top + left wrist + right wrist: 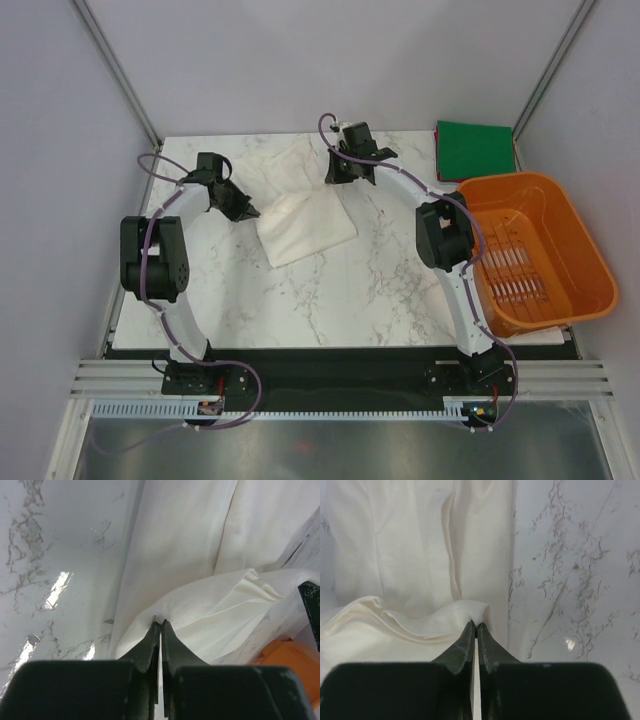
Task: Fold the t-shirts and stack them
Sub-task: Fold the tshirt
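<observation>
L jaws, R jaws clamp white tee (300, 225) (green tee (473, 148) folded).

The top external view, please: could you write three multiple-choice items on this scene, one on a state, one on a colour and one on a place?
1. The left gripper is:
A) open above the cloth
B) shut on the white t-shirt
C) shut on nothing

2. The basket is:
A) blue
B) grey
C) orange

3. The green t-shirt lies:
A) at the far right corner of the table
B) in the basket
C) under the white t-shirt

Answers: 1 B, since the left wrist view shows its fingertips pinching a fold of white cloth. 2 C, since its slatted plastic is plainly orange. 3 A, since it lies folded on the marble beyond the basket.
</observation>
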Action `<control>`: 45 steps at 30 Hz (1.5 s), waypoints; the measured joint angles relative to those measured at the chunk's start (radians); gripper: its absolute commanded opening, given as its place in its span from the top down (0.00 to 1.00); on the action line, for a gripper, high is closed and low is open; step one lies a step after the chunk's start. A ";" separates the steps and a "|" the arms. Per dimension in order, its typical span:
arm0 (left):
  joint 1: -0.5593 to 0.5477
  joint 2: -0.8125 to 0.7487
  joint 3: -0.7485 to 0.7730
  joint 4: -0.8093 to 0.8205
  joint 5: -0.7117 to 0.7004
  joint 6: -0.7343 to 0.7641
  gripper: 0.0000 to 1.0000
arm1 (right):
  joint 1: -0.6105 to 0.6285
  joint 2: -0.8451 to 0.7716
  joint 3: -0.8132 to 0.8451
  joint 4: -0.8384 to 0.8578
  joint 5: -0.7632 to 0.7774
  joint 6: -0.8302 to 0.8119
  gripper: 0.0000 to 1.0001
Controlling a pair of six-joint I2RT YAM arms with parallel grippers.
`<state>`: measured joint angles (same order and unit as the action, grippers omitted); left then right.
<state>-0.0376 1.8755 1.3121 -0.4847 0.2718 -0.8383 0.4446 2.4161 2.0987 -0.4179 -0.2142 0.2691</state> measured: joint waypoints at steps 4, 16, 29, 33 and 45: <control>0.021 0.010 0.014 0.005 -0.001 0.010 0.50 | -0.002 0.038 0.069 0.015 -0.020 -0.016 0.66; 0.009 -0.151 -0.110 0.012 -0.035 0.087 0.41 | -0.058 -0.137 -0.191 -0.062 -0.072 -0.108 0.54; -0.137 -0.251 -0.335 0.045 0.026 0.129 0.44 | -0.073 -0.211 -0.389 -0.211 -0.179 -0.277 0.55; -0.137 -0.256 -0.348 0.062 0.012 0.129 0.45 | -0.074 -0.211 -0.416 -0.211 -0.219 -0.285 0.57; -0.081 -0.345 -0.385 0.075 0.072 0.138 0.43 | -0.079 -0.278 -0.406 -0.257 -0.163 -0.232 0.54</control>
<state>-0.1188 1.5303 0.9276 -0.4095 0.3443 -0.7002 0.3660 2.1380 1.6924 -0.6746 -0.3767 0.0372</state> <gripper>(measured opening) 0.570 0.432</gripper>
